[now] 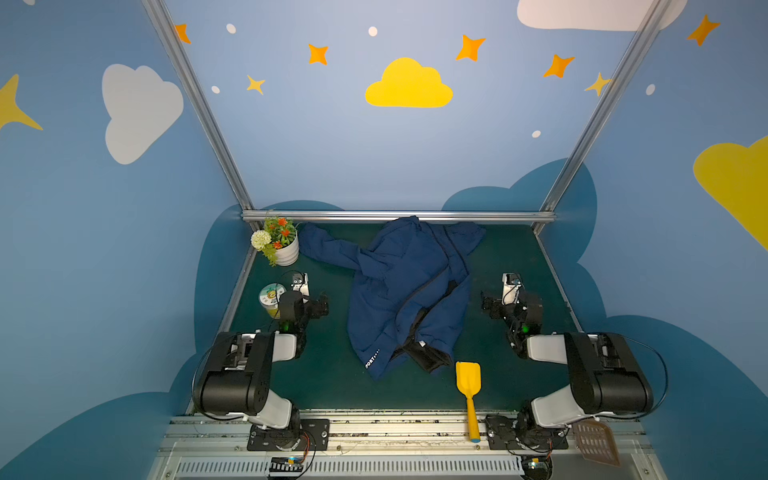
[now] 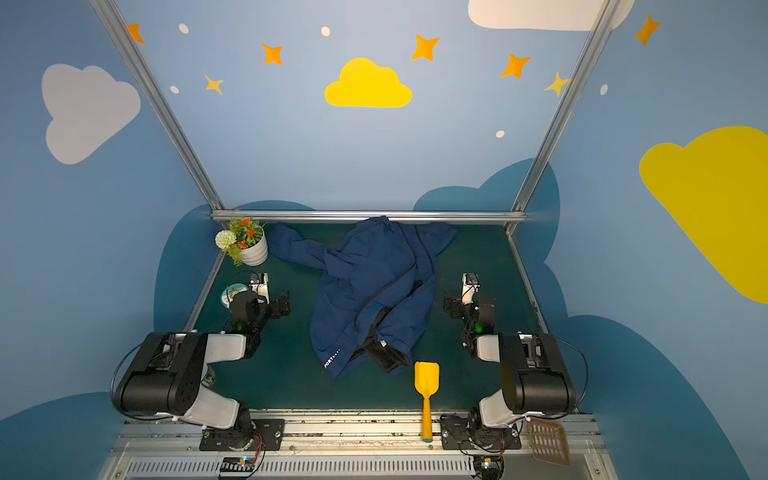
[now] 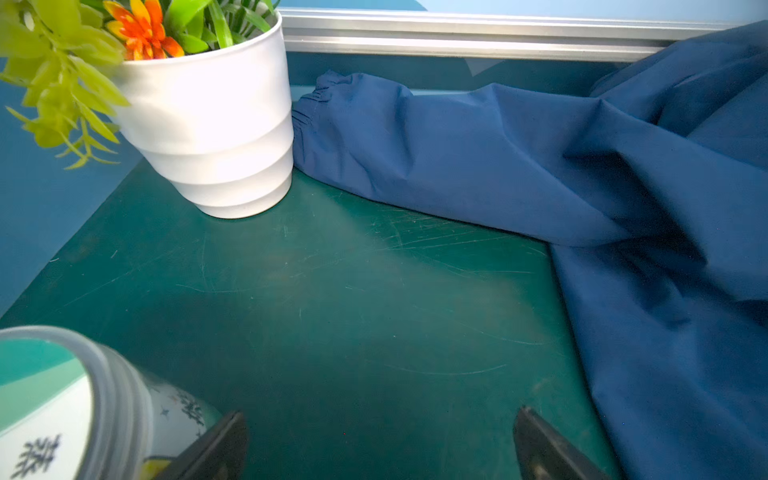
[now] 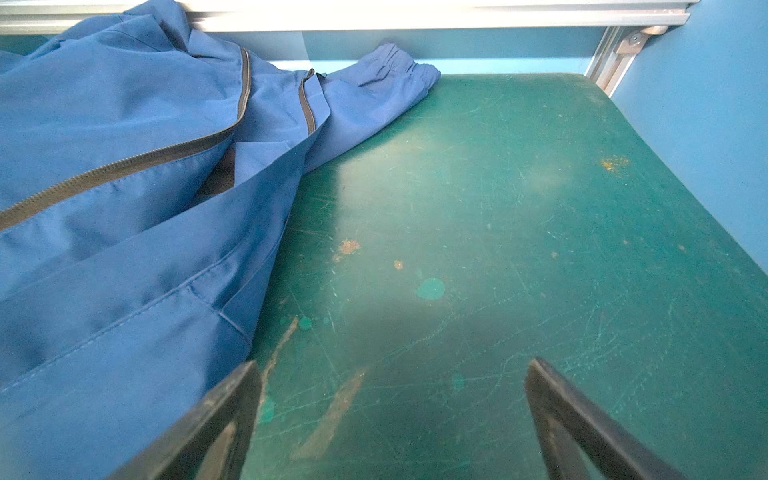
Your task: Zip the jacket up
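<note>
The navy-blue jacket [image 1: 395,286] [image 2: 361,286] lies crumpled in the middle of the green mat [image 1: 332,374], collar toward the back rail. Its dark zipper [image 1: 432,282] [image 4: 124,164] runs down the front, and the two front edges part near the hem, where black lining [image 1: 428,353] shows. White lettering [image 1: 371,359] sits on the near hem. One sleeve [image 3: 415,137] stretches toward the flower pot. My left gripper [image 1: 322,307] [image 2: 284,305] [image 3: 381,415] stands open over bare mat, left of the jacket. My right gripper [image 1: 488,307] [image 2: 451,307] [image 4: 392,363] is open too, one finger just beside the jacket's edge.
A white flower pot [image 1: 286,249] [image 3: 216,137] stands at the back left, touching the sleeve cuff. A green-lidded cup [image 1: 271,297] [image 3: 104,407] sits close beside my left gripper. A yellow scoop [image 1: 468,386] lies at the front edge. The aluminium rail [image 1: 399,216] bounds the back.
</note>
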You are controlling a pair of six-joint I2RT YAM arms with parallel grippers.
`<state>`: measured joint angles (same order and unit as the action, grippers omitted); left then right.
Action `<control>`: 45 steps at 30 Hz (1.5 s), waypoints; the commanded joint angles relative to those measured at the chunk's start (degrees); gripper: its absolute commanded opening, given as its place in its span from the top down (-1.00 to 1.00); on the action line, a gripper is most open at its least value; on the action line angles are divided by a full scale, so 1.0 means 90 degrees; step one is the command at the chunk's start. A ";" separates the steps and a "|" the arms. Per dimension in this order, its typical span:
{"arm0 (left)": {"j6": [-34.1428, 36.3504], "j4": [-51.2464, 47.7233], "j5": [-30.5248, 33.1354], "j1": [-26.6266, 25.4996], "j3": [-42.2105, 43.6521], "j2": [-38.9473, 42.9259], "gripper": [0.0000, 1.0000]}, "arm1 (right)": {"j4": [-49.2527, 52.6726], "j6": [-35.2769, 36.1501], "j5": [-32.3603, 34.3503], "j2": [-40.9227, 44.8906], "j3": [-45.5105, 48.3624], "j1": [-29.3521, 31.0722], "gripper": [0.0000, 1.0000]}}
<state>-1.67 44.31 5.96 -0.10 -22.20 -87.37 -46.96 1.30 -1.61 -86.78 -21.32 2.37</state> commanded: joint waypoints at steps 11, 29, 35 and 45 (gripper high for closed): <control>0.0062 0.0149 -0.0056 0.0021 -0.0128 -0.0068 -0.99 | -0.0151 0.0002 -0.0056 -0.0075 -0.0131 -0.0026 -0.98; 0.0048 0.0111 -0.0083 0.0035 -0.0153 -0.0078 -0.99 | -0.0136 -0.0025 -0.0191 -0.0074 -0.0142 -0.0095 -0.98; 0.0015 -0.1757 0.0110 -0.0146 -0.0588 0.1440 -0.99 | 0.3828 -0.0652 0.0897 0.1628 -0.1436 0.0447 -0.98; -0.3297 -0.6427 -0.1198 -0.0570 -0.1663 0.3571 -0.99 | 0.9246 -0.3261 0.0351 0.1998 -0.3915 0.2412 -0.80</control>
<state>-18.98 2.20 0.67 -3.27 -39.99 -56.03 15.64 -17.96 4.56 -66.70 -54.46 19.88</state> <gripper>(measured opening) 0.993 0.917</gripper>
